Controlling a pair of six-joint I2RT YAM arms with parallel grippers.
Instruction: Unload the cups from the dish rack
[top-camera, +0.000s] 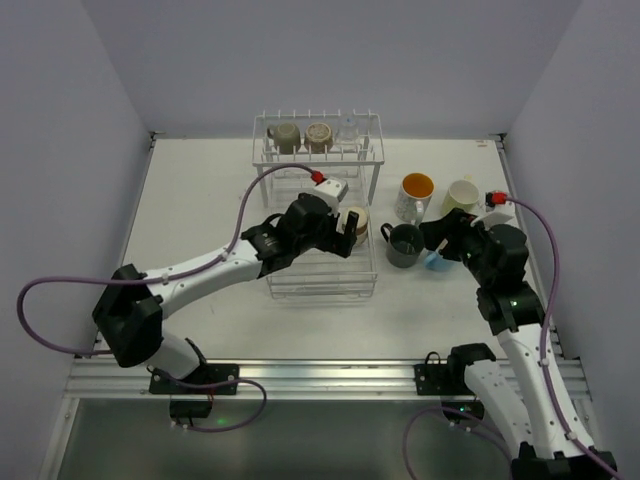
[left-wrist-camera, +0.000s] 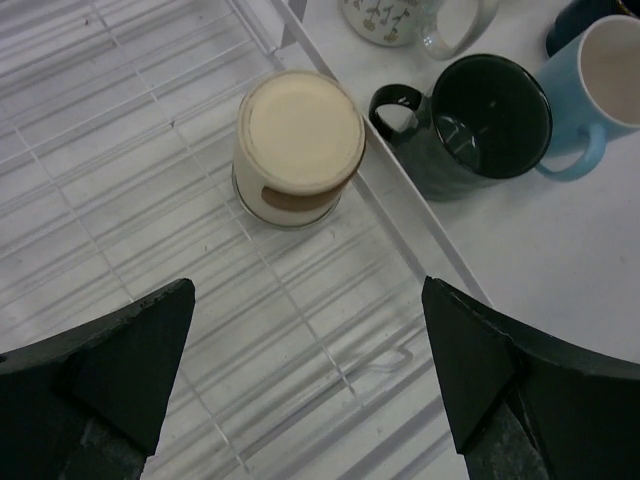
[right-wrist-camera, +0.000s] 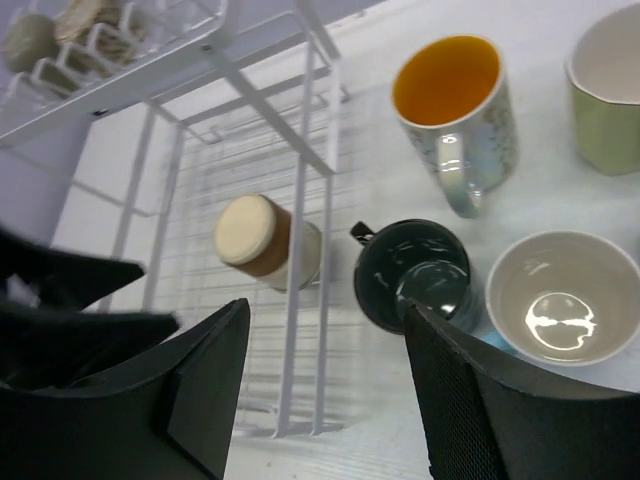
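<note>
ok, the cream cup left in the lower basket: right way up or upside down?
Upside down. The cream cup shows a flat closed base on top and no opening. It stands in the lower basket of the dish rack, near the basket's edge.

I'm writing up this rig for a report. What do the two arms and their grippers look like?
Both arms have white links and black joint housings. The left arm and right arm each trail a purple cable to a red plug at the wrist. The left gripper and right gripper have matte black, wedge-shaped fingers. A small green light glows on the right arm.
</note>
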